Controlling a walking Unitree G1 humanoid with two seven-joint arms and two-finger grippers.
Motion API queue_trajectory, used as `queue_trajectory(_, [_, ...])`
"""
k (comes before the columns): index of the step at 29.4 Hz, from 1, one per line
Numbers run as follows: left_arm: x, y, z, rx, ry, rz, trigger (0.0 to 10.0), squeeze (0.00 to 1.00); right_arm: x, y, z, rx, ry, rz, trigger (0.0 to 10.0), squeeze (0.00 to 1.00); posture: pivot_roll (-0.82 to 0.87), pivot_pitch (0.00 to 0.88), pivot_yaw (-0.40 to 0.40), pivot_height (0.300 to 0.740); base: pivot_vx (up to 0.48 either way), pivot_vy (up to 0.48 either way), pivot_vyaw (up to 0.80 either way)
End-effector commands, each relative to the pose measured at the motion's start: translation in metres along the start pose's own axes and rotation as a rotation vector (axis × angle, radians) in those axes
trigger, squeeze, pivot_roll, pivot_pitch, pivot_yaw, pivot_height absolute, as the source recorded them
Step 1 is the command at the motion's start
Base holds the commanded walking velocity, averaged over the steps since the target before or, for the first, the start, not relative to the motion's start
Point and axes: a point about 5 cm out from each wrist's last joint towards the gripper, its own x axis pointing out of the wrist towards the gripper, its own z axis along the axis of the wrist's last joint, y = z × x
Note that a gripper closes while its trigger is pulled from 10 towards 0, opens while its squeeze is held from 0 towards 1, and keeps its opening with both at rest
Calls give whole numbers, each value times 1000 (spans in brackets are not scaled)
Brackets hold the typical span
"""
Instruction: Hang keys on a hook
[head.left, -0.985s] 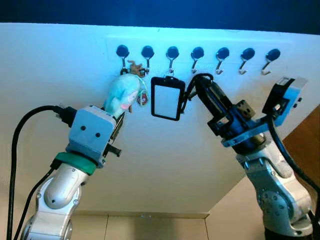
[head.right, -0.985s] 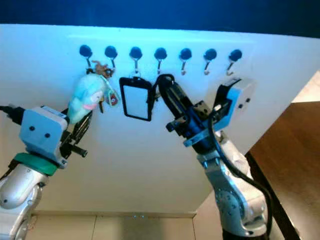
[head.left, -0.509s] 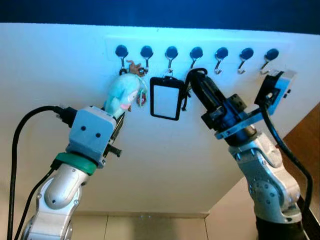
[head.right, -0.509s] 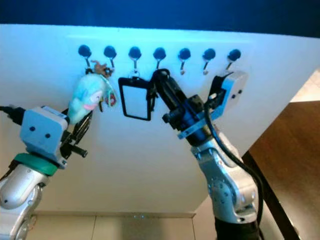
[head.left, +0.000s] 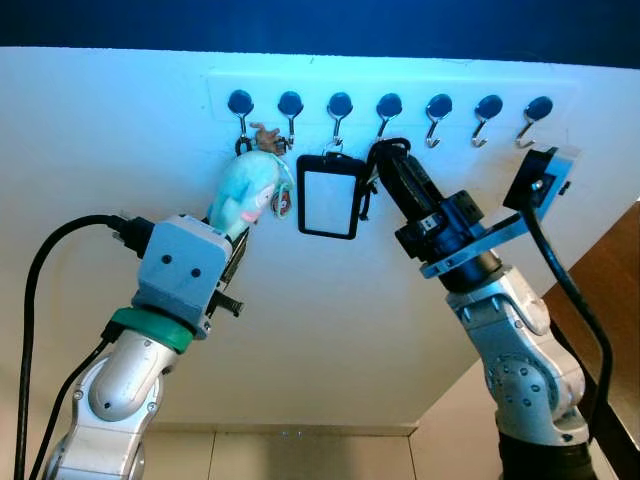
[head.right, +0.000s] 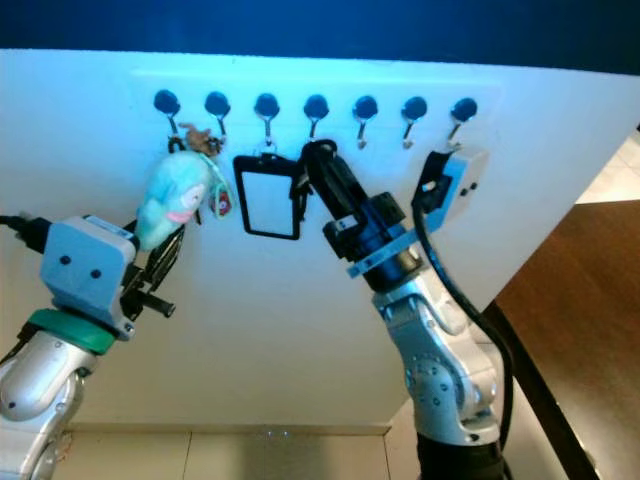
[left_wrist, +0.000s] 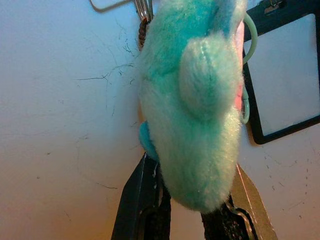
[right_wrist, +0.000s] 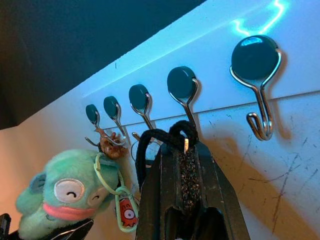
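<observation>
1. Eye views: left gripper (head.left: 237, 235) closed on turquoise plush keychain (head.left: 245, 192), hanging from second hook (head.left: 240, 110) from left.
2. Left wrist view: fingers (left_wrist: 137, 200) clamping plush.
3. Right wrist view: right gripper (right_wrist: 185, 150) pinching black cord (right_wrist: 165, 137) beneath fourth hook (right_wrist: 183, 87).

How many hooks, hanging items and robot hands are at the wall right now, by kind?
Wall hooks: 7
Teal plush keychain: 1
Dark braided keychain: 1
Black badge holder: 1
Black cord loop: 1
Robot hands, left hand on the plush, right hand on the cord: 2
Total: 13
</observation>
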Motion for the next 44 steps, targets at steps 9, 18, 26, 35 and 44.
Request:
queue_trajectory(9, [-2, -3, 0, -7, -1, -7, 10000, 0, 16, 7, -6, 48, 16, 43, 10000, 0, 89, 115, 70, 740, 0, 0, 0])
queue_trajectory(18, [-2, -5, 0, -12, -1, -4, 10000, 0, 16, 2, -5, 82, 34, 10, 10000, 0, 87, 124, 64, 740, 0, 0, 0])
queue_trajectory(26, [-4, -6, 0, -17, 4, -9, 10000, 0, -7, -15, -14, 117, 58, -154, 10000, 0, 81, 134, 72, 740, 0, 0, 0])
queue_trajectory(35, [-2, -6, 0, -19, 3, -14, 10000, 0, -16, -14, -12, 45, 99, -114, 10000, 0, 79, 135, 76, 740, 0, 0, 0])
queue_trajectory(44, [-1, -7, 0, -21, 1, -16, 10000, 0, -4, 17, 7, 24, 86, 220, 10000, 0, 80, 134, 75, 740, 0, 0, 0])
